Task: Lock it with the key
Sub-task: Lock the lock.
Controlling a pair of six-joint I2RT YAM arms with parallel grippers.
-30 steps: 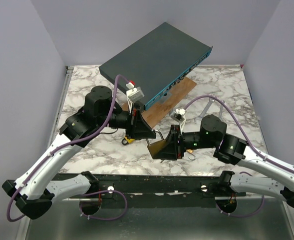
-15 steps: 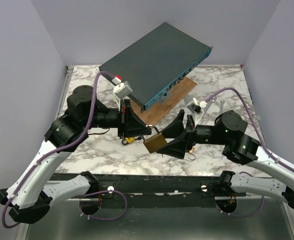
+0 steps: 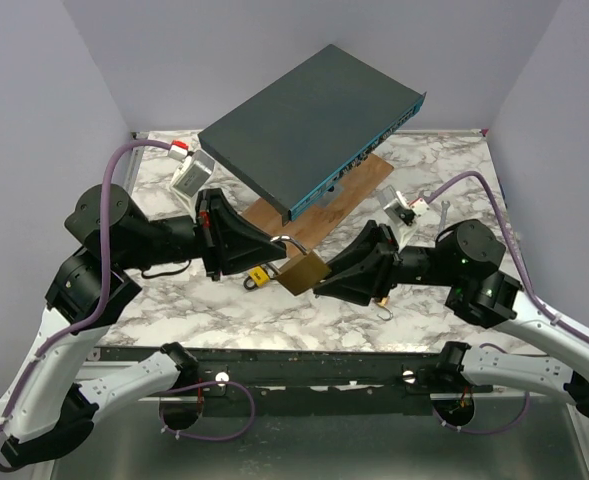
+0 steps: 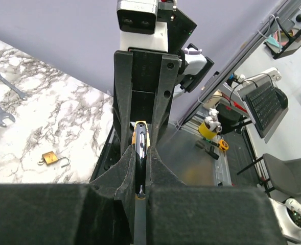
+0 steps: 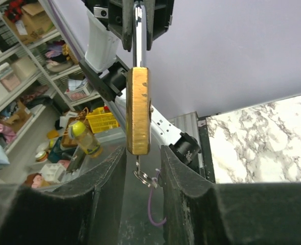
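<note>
Here the padlock [image 3: 302, 271] hangs at frame centre, left hand [image 3: 274, 245] clamping its shackle [image 5: 138, 35], right hand [image 3: 322, 283] (parted, nothing gripped) straddling the key [image 5: 140, 175] end.

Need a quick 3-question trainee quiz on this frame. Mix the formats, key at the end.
1. True or false: the large brass padlock lies flat on the marble table.
2. In the right wrist view, what hangs under the padlock, between the fingers of the right hand?
A) a key on a ring
B) a wrench
C) a screwdriver
3. Fill the blank: the left hand is shut on the padlock's ____.

Key
1. False: it is held up in the air between the two hands.
2. A
3. shackle
</note>
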